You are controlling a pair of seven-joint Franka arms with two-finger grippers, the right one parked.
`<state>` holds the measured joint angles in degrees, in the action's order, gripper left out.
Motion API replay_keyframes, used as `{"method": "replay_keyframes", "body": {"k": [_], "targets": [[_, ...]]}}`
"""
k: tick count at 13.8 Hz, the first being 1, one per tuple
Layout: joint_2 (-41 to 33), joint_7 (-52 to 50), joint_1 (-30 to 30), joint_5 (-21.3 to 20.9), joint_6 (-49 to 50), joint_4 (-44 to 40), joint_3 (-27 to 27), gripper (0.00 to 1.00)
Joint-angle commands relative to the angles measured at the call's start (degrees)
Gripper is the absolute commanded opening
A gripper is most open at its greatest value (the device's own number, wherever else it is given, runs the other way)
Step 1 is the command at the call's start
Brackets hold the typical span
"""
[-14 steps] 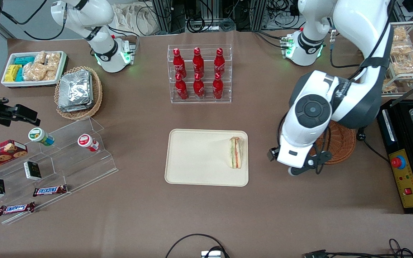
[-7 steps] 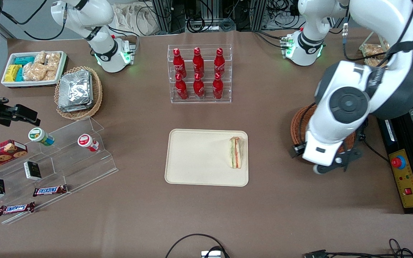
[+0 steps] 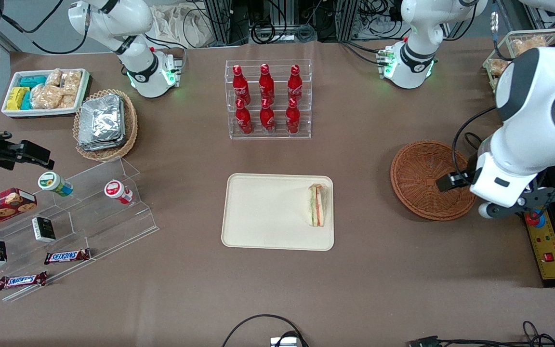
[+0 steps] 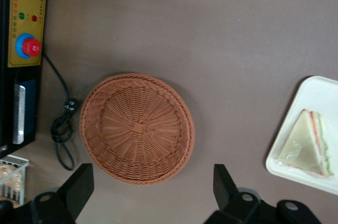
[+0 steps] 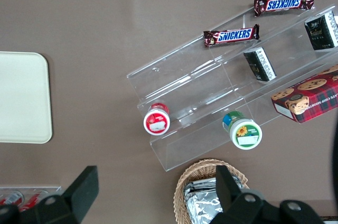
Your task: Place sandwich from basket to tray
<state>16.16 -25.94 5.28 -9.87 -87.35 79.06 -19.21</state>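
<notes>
Red bottles (image 3: 267,99) in clear rack (image 3: 268,134)

The gripper (image 4: 150,195) hangs above the basket (image 3: 427,179), jaws spread wide. The sandwich (image 3: 317,205) lies on the tray (image 3: 263,217), well apart from the jaws, at the tray edge nearest them.

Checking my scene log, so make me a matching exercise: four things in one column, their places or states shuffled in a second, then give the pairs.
Things:
1. sandwich
2. basket
3. hand
4. red bottles

States:
A. empty, on the table toward the working arm's end
B. standing in a clear rack
C. open, holding nothing, above the basket's edge
D. lying on the tray

Pairs: 1-D, 2-A, 3-C, 4-B
</notes>
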Motion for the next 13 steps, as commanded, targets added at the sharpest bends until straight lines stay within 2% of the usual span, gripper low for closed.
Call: {"method": "replay_keyframes", "body": {"k": [1,2,4,8,13], "targets": [[-7.0,8.94,-0.87,5.71,0.51,5.21,6.96,1.0],[-9.28,12.89,-1.49,8.09,0.51,7.14,10.12,1.0],[-13.07,19.93,-1.76,9.69,0.77,9.61,13.22,1.0],[-19.57,26.01,-1.67,9.52,2.26,14.1,13.58,1.0],[-21.0,26.2,-1.76,9.61,5.51,13.32,13.5,1.0]]}}
